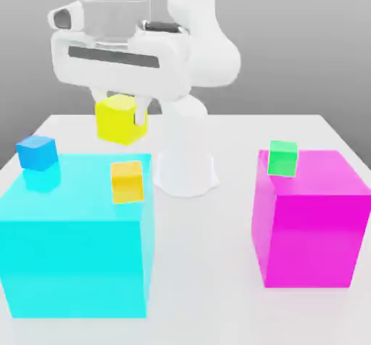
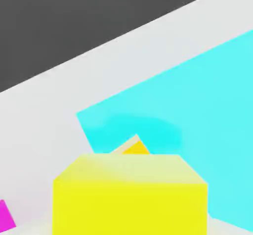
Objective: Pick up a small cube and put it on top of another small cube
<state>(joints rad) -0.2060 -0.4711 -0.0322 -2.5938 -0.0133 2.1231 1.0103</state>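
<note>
Arm: I see the white Panda arm rising from its round base at the back of the white table (image 1: 217,264), with the hand hanging out over the exterior view's left half.
Claw: my two-finger gripper (image 1: 122,108) is clamped on the small bright lemon-yellow cube (image 1: 120,119); I can make out a light finger against the cube's side nearer the exterior view's right.
Lemon-yellow cube: it is held in the air, clear of the table and of every block, above and behind the back edge of the big cyan block. In the hand view the lemon-yellow cube (image 2: 129,194) sits close under the camera.
Big translucent cyan block (image 1: 76,235): it stands on the table at the exterior view's left; in the hand view the cyan block (image 2: 197,115) spreads out beneath the held cube.
Small darker amber-yellow cube (image 1: 127,181): it rests on the cyan block's top near the corner toward the exterior view's right; in the hand view the amber-yellow cube (image 2: 133,149) peeks out just past the held cube's top edge.
Small blue cube (image 1: 36,152): it sits at the cyan block's back corner, at the exterior view's far left.
Big magenta block (image 1: 311,220): it stands at the exterior view's right, well apart from the cyan block.
Small green cube (image 1: 283,158): it sits at the magenta block's back corner nearer the arm's base.
</note>
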